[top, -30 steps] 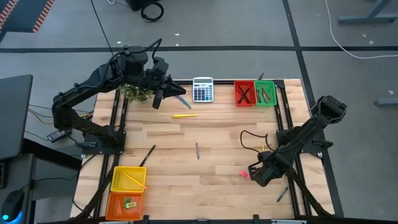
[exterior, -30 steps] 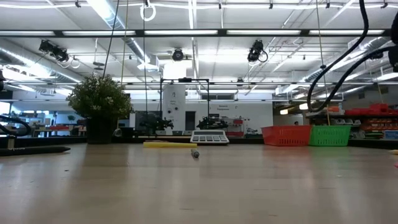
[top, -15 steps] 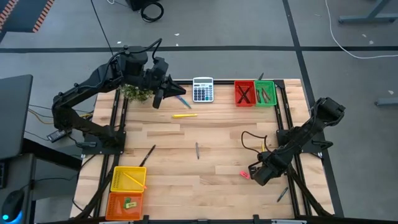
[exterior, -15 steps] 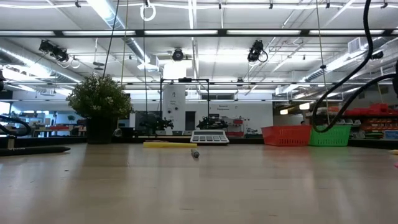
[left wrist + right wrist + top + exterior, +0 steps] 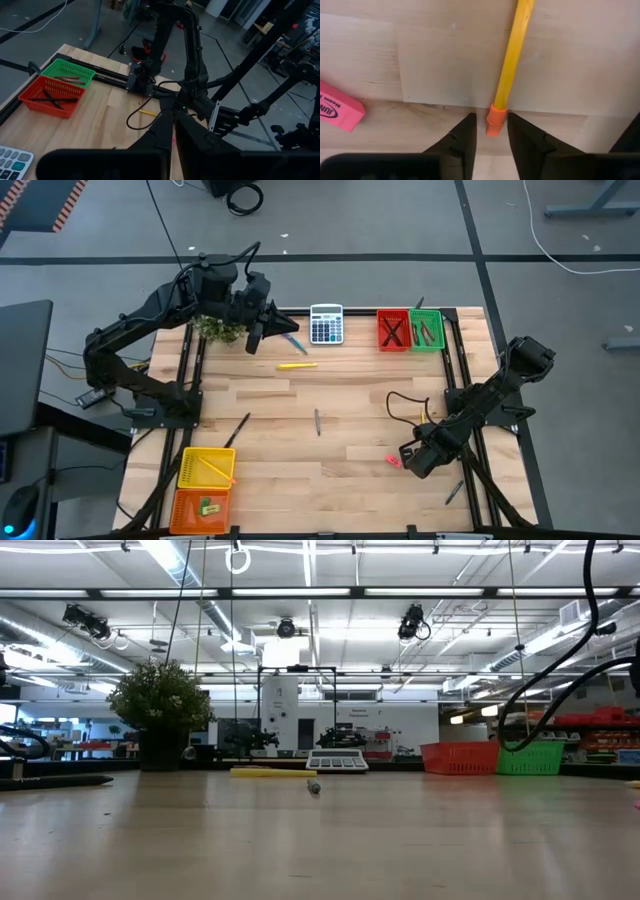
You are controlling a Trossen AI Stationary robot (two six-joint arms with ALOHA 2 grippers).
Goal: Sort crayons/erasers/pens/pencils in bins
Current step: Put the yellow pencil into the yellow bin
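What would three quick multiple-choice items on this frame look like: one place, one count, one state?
1. Where is the pink eraser?
A. In the orange bin
B. On the calculator
C. On the table, beside the right gripper

2. How many bins stand next to the calculator?
A. One
B. Two
C. Four

3. How do the right gripper's fingers stand?
A. Open, one on each side of the pencil at its eraser end
B. Shut on the pink eraser
C. Shut on a black pen

Answers:
1 C, the right wrist view shows it lying on the wood next to the fingers.
2 B, only the red bin and green bin are there.
3 A, a gap shows beside the pencil's end.
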